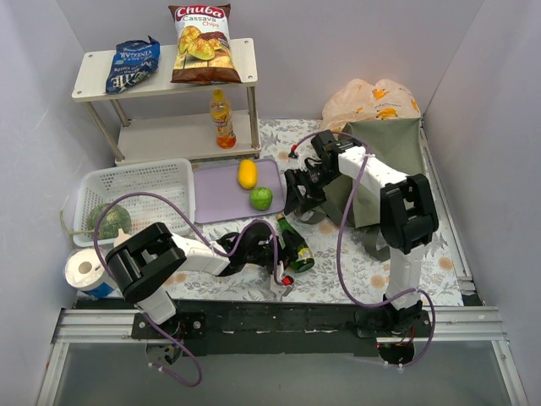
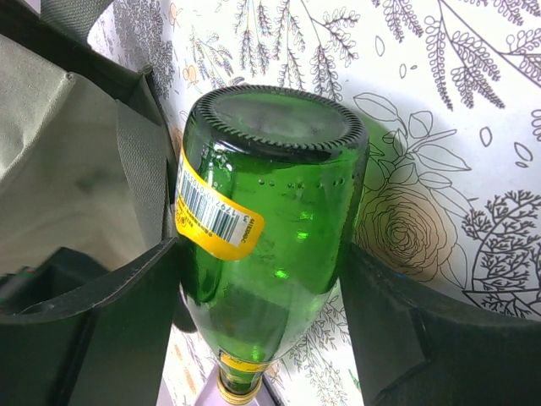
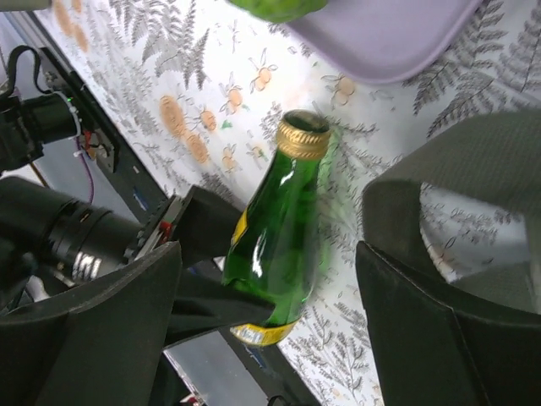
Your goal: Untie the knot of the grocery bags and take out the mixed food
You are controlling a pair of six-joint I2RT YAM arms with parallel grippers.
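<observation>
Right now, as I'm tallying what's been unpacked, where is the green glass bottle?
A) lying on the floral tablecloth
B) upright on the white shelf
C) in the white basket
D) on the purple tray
A: the green glass bottle lies on its side on the floral tablecloth, its body between the fingers of the left gripper.

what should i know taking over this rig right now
left claw: shut on the green bottle, lying on its side.
right claw: open, empty, over the bottle.
done: chips and blue snack bag on the shelf, orange drink below; yellow fruit, green fruit on the tray; melon in the basket.
left: place the bottle; peach bag behind the tote looks bulky, knot not visible, check it.
</observation>
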